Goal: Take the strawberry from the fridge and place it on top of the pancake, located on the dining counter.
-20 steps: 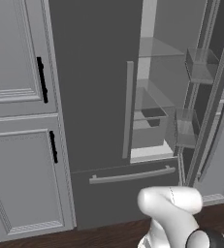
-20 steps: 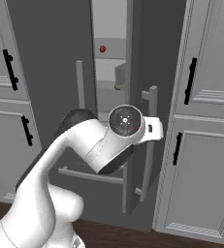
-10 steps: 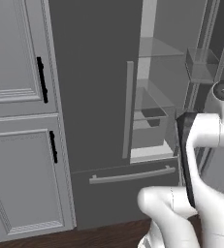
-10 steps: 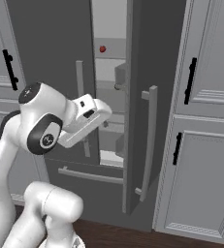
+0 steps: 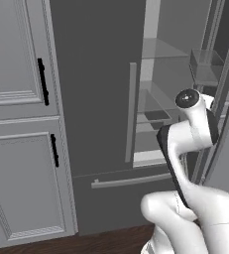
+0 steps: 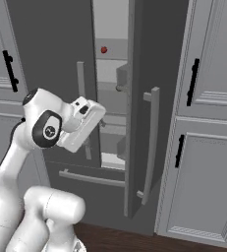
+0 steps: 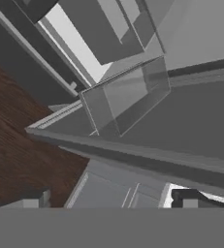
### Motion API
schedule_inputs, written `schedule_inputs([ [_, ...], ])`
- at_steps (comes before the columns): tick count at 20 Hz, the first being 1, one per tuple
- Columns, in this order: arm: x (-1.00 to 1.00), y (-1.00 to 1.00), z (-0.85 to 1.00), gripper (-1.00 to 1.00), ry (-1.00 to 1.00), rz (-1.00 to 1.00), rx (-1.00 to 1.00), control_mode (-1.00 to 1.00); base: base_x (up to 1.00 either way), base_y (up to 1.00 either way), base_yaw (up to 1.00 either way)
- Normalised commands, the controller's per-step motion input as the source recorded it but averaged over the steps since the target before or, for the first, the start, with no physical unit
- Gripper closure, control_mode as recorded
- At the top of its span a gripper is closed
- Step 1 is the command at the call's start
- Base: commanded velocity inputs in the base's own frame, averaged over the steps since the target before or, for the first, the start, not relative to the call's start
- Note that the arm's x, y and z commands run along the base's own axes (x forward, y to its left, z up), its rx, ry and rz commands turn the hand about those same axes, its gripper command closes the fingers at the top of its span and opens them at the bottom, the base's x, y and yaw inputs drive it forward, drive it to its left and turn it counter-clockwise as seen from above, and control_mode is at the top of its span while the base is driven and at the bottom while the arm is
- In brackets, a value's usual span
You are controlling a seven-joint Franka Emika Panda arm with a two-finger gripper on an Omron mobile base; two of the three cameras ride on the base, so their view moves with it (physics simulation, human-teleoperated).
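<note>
I count one fridge (image 6: 51, 44) with one door (image 6: 156, 74) swung open. On a shelf inside sits one strawberry (image 6: 103, 49). The fridge has three long handles: two upright (image 6: 152, 142) and one bar (image 6: 91, 178) across the drawer. Four black cabinet pulls (image 6: 194, 81) show in all, two on each side of the fridge.

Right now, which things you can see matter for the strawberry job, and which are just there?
For the job:
strawberry, on an upper shelf
fridge, right door ajar
gripper, open, holding nothing

Just there:
cabinets
small yellow-brown ball
door bin
</note>
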Motion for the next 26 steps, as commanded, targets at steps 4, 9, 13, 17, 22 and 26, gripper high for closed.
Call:
schedule_inputs([
  [4, 0.92, -0.26, -0.08, -1.00, 0.23, 0.09, -0.14, -1.00, 0.00, 0.00, 0.00],
  [9, 0.56, -0.52, 0.00, -1.00, 0.15, 0.07, -0.09, -1.00, 0.00, 0.00, 0.00],
  [13, 0.25, -0.47, -0.12, -1.00, 0.23, 0.01, -0.13, -1.00, 0.00, 0.00, 0.00],
  [17, 0.05, -0.47, -0.23, -1.00, 0.27, 0.00, -0.16, -1.00, 0.00, 0.00, 0.00],
  [22, 0.00, -0.54, -0.22, -1.00, 0.22, 0.00, -0.18, -1.00, 0.00, 0.00, 0.00],
  [26, -0.13, -0.65, -0.18, -1.00, 0.16, 0.00, -0.14, -1.00, 0.00, 0.00, 0.00],
])
